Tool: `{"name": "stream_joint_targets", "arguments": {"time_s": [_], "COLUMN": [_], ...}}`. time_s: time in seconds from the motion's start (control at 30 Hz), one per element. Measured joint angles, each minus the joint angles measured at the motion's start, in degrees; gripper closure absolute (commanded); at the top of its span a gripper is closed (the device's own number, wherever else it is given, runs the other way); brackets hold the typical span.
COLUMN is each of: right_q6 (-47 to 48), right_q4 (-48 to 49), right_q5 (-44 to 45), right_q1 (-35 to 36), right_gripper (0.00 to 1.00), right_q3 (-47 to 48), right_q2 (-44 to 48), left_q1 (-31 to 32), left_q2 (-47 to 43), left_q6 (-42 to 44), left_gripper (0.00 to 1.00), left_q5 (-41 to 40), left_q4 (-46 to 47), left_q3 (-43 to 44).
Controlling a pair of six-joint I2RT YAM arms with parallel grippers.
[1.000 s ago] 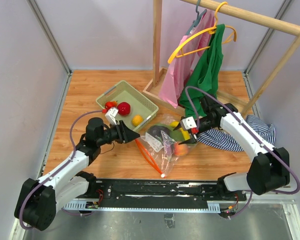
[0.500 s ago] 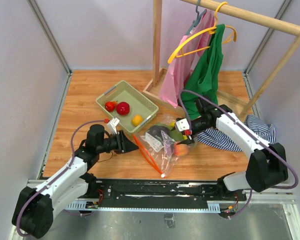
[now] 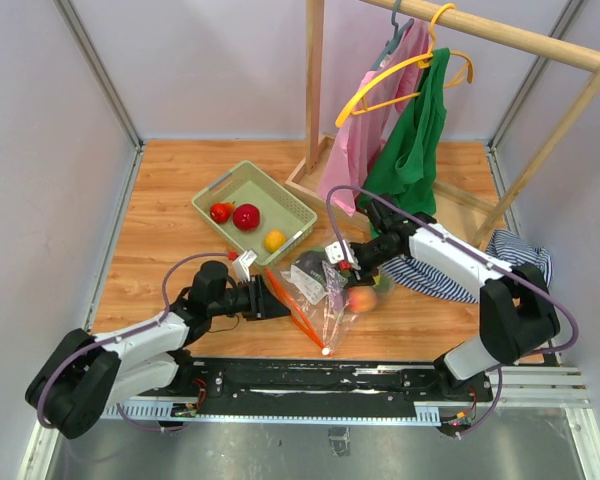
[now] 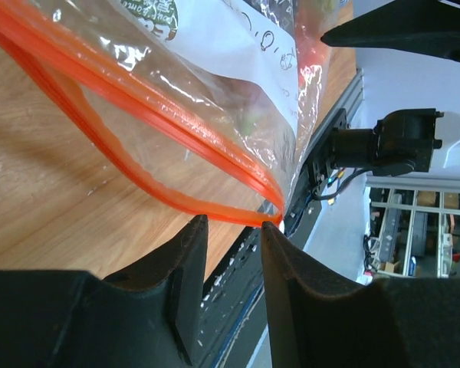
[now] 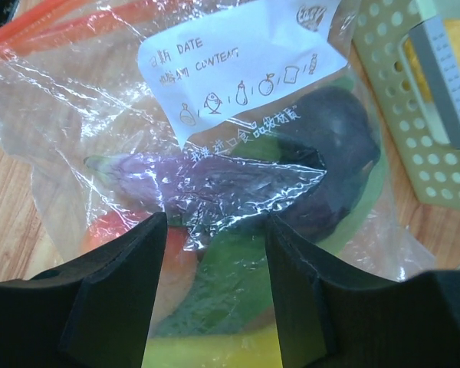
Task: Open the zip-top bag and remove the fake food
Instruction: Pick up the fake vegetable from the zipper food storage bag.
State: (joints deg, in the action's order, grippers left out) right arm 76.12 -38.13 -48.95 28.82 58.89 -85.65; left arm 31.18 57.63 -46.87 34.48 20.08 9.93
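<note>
Arms stretched low | left gripper (image 4: 234,224) jaws apart at zip-top bag (image 4: 176,84) corner | right gripper (image 5: 215,222) agape above it

The white label (image 5: 238,73) on the zip-top bag (image 5: 69,130) reads "DATE" and "CONTENT".

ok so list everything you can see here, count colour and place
zip-top bag: one, clear with orange zip strip, table centre
fake food in bag: several, purple, green, yellow, peach
basket: one, pale green, behind-left of bag
fake food in basket: three, two red, one orange-yellow
clothes rack: one, wooden, back right
hangers: two, yellow and grey, rack rail
pink garment: one, hanging on rack
green garment: one, hanging on rack
striped cloth: one, navy-white, right side
table: one, wood-brown
left gripper: one, black, open at bag's zip corner
right gripper: one, black, open over bag
</note>
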Motion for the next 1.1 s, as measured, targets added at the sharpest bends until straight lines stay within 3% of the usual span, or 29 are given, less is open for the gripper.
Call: {"name": "stream_joint_targets", "arguments": {"time_s": [0.4, 0.6, 1.1], "right_q6": [-3.1, -3.5, -5.4], "right_q4": [0.9, 0.8, 0.1], "right_q5": [5.5, 6.4, 5.4], "right_q1": [0.8, 2.4, 5.3], "right_gripper": [0.54, 0.61, 0.86], "right_q3": [0.6, 1.3, 2.6], "right_q2": [-5.1, -6.6, -9.3], "left_q1": [4.7, 5.3, 9.9], "left_q2": [12.1, 16.5, 32.0], "left_q6": [-2.0, -2.1, -4.8], "left_gripper": [0.62, 0.5, 0.35], "left_q5": [-4.1, -6.4, -8.1], "left_q4": [14.8, 19.8, 34.9], "left_q3": [-0.1, 0.0, 2.4]}}
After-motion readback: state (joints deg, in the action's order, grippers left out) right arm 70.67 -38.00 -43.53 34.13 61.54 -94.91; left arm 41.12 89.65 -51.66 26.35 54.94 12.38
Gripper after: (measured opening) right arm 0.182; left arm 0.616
